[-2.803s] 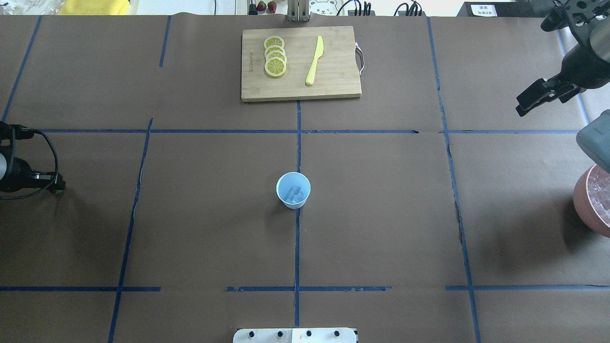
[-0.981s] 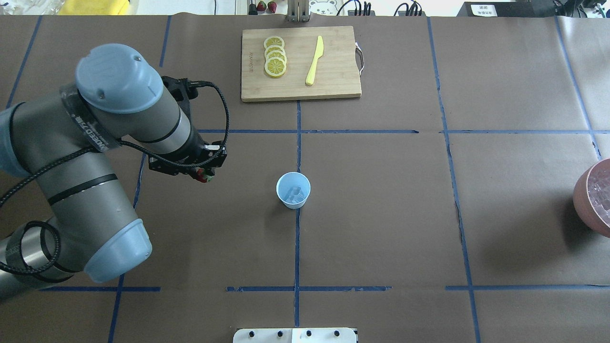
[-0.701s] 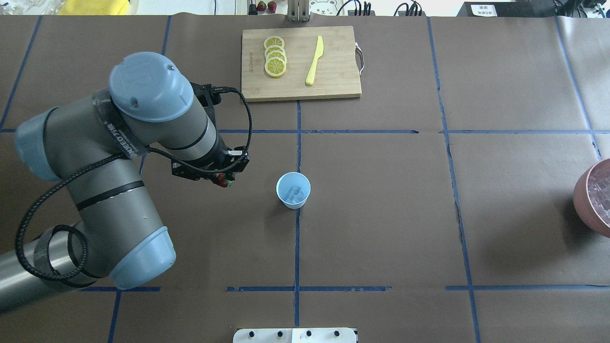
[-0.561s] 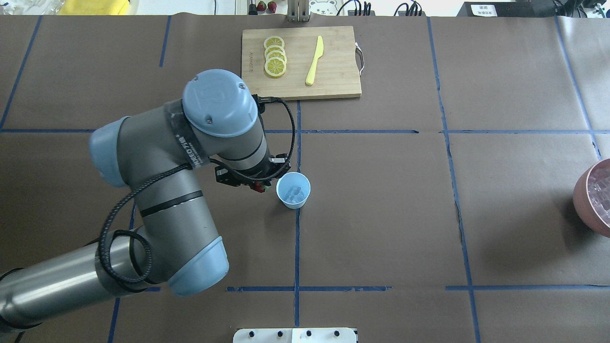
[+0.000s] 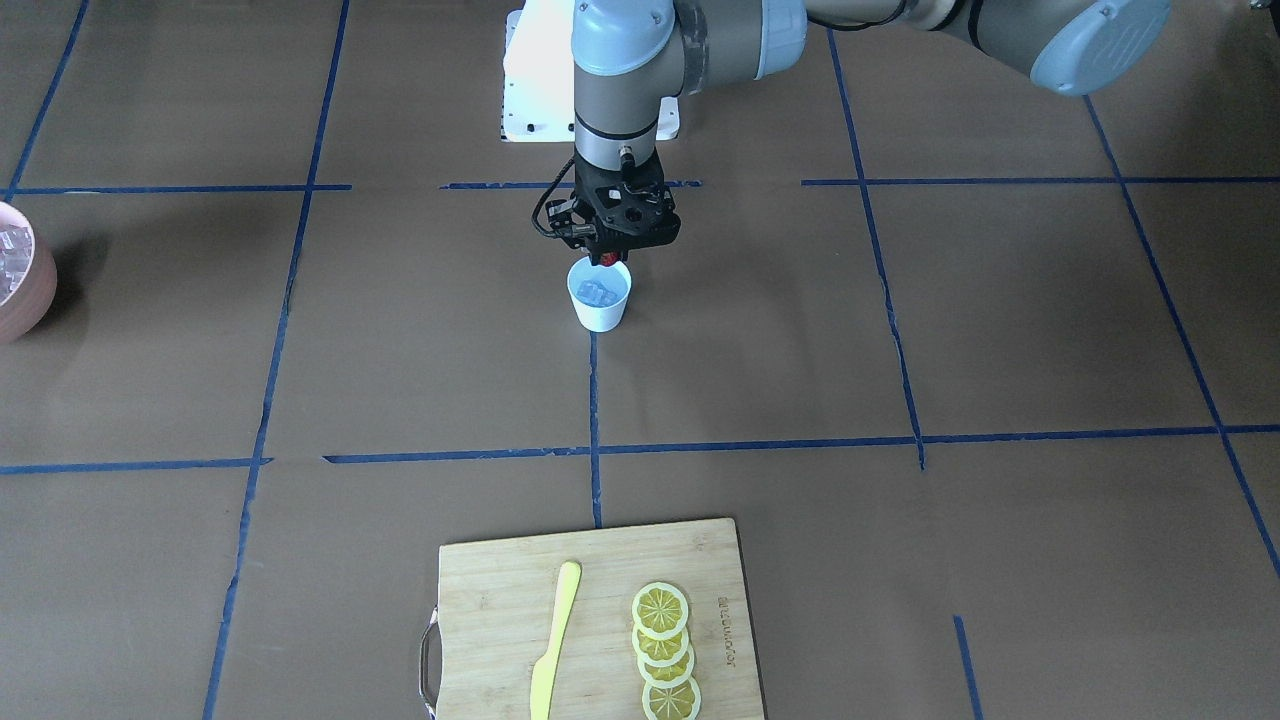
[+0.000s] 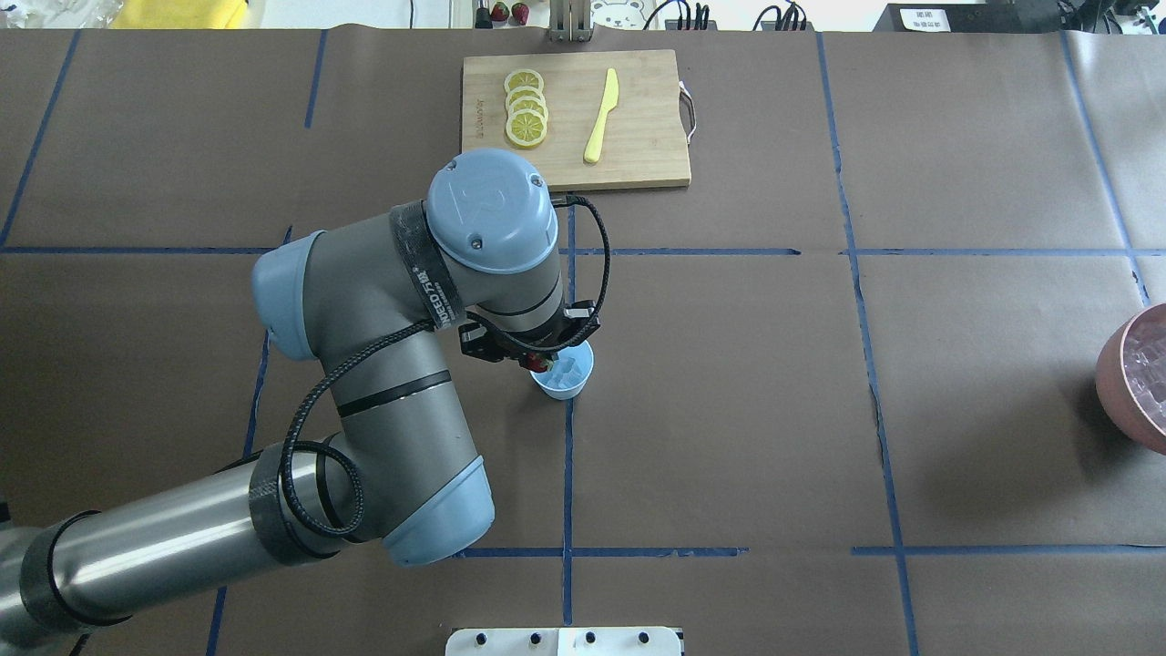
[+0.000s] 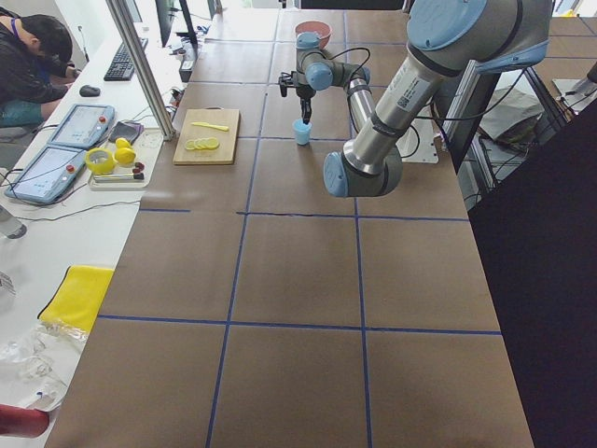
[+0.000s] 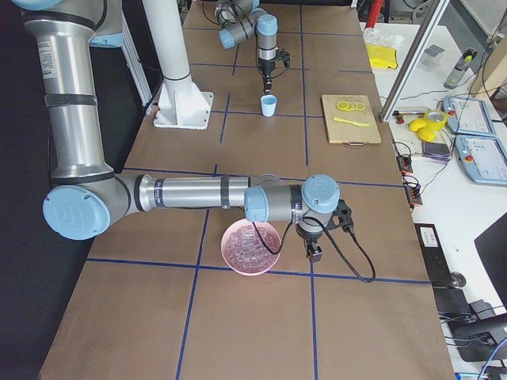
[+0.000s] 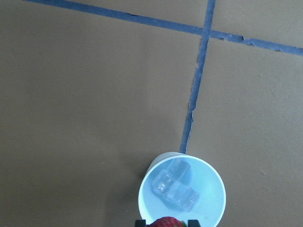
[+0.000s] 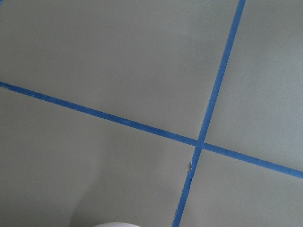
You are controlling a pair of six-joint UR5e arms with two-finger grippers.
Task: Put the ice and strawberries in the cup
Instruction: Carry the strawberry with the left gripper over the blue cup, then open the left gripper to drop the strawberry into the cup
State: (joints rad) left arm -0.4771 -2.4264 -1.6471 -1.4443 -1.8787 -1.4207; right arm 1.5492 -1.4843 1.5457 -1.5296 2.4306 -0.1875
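The white cup (image 6: 572, 383) stands at the table's middle, with several clear ice cubes (image 9: 174, 190) in it. It also shows in the front view (image 5: 600, 308) and the left wrist view (image 9: 210, 187). My left gripper (image 6: 539, 363) is shut on the small red strawberry (image 5: 607, 260) and holds it just above the cup's near rim. The strawberry (image 9: 165, 222) shows between the fingertips at the bottom of the left wrist view. My right gripper (image 8: 314, 253) hangs beside the pink bowl. It shows only in the right side view, so I cannot tell if it is open or shut.
The pink bowl (image 6: 1113, 387) of ice cubes sits at the table's right edge, also in the front view (image 5: 30, 300). A wooden cutting board (image 6: 642, 146) at the far middle carries lemon slices (image 6: 526, 109) and a yellow knife (image 6: 601, 117).
My left arm has swung in from the table's left side, carrying the strawberry rightward until it hangs over the cup's rim. The right arm has left the overhead view.
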